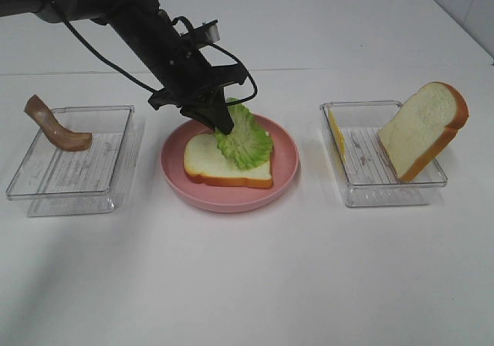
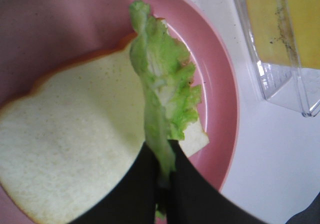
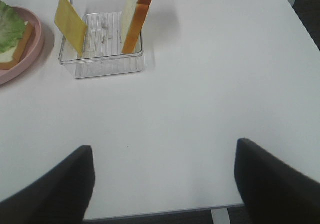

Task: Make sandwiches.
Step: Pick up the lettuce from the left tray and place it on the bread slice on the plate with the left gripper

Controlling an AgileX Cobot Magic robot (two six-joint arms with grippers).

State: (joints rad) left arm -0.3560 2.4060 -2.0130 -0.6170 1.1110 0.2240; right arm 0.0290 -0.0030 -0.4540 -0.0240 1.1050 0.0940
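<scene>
Here the left end effector (image 2: 162, 156) is pressed together on the stem edge of a ruffled green lettuce leaf (image 2: 165, 89). It pinches the leaf and holds it over the bread slice (image 1: 224, 167), which lies flat on the round pink plate (image 1: 231, 201). From the high view the leaf's free end appears to touch the bread, but I cannot tell whether it rests there or only hangs just above.

The sandwich is at an early stage and sits on the plate in the middle of the counter (image 1: 247, 284). The base slice is down and the lettuce is over it but not yet released.

Three layers are left, judging from what remains in the trays. The brown meat strip (image 1: 55, 126) drapes over the far corner of the left clear tray (image 1: 31, 191). The yellow cheese square (image 3: 70, 30) stands on edge against one wall of the right clear tray (image 1: 386, 197). The second bread slice (image 1: 424, 130) leans against the opposite wall.

The right end effector (image 3: 162, 176) is spread wide and holds nothing. It hangs over bare counter, well apart from that tray.
</scene>
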